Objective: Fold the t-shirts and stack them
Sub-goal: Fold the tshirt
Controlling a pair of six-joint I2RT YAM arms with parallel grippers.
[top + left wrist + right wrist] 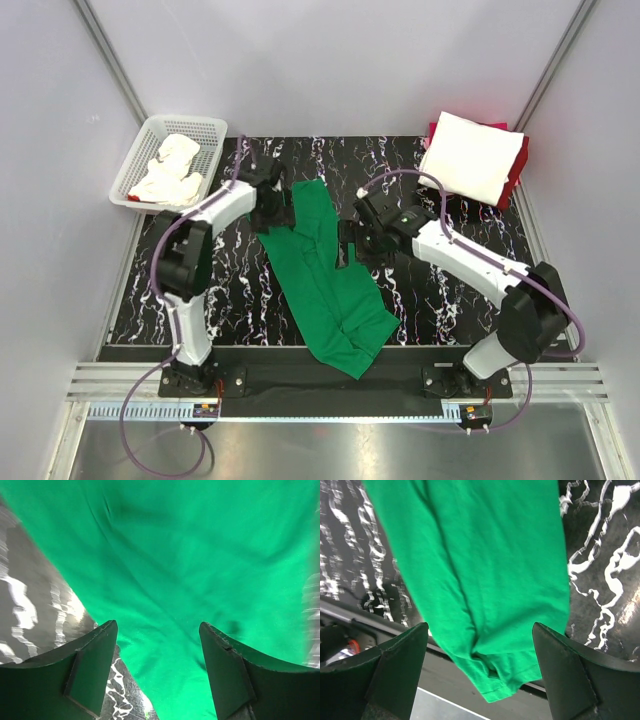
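Sitting far left, a white mesh basket [190,127] holds crumpled white cloth [172,170]. The left tool [157,627] has its fingers spread over the green t-shirt [325,280], which lies lengthwise on the marbled tabletop [430,310], its lower end over the near edge. The right tool [480,627] is likewise spread above the shirt. Far right, a folded white t-shirt [470,158] rests on a red one [521,160].

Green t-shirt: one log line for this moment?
green t-shirt: long strip | left end effector: open over it | right end effector: open over it | white t-shirt: on red t-shirt
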